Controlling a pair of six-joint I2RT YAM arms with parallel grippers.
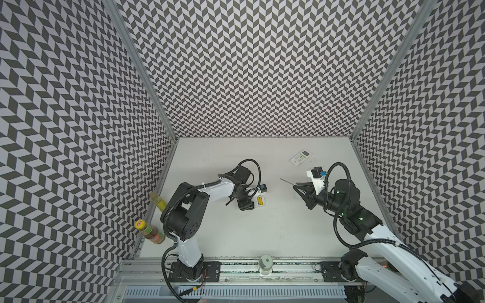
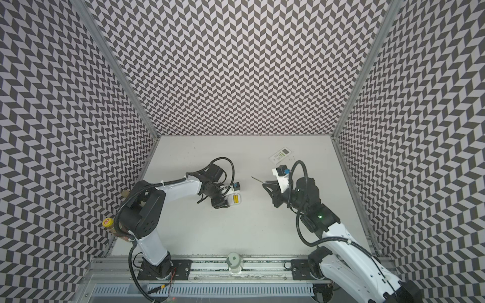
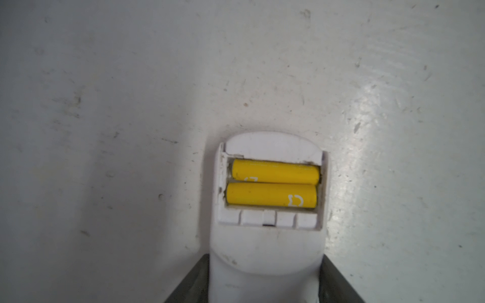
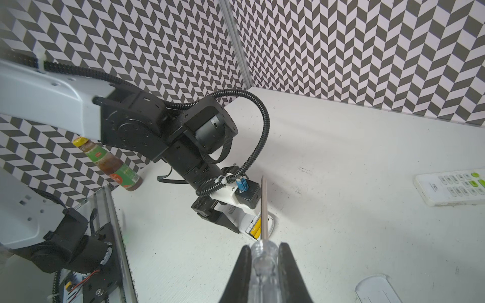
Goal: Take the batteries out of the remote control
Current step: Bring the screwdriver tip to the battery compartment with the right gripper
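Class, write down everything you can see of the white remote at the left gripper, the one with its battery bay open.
The white remote is scuffed plastic with a rounded end. It lies flat on the table, bay side up, cover off. In the open bay two yellow batteries lie side by side, across its length. Next to the bay runs a row of small tabs. The left gripper clasps it, one finger against each long side; nothing else touches it.

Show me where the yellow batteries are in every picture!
Top view: yellow batteries in the middle of the table.
Top view: same spot.
Left wrist: close up, side by side in the white remote.
Right wrist: peeking out behind the screwdriver shaft.
Shared landmark: that white remote holding them.
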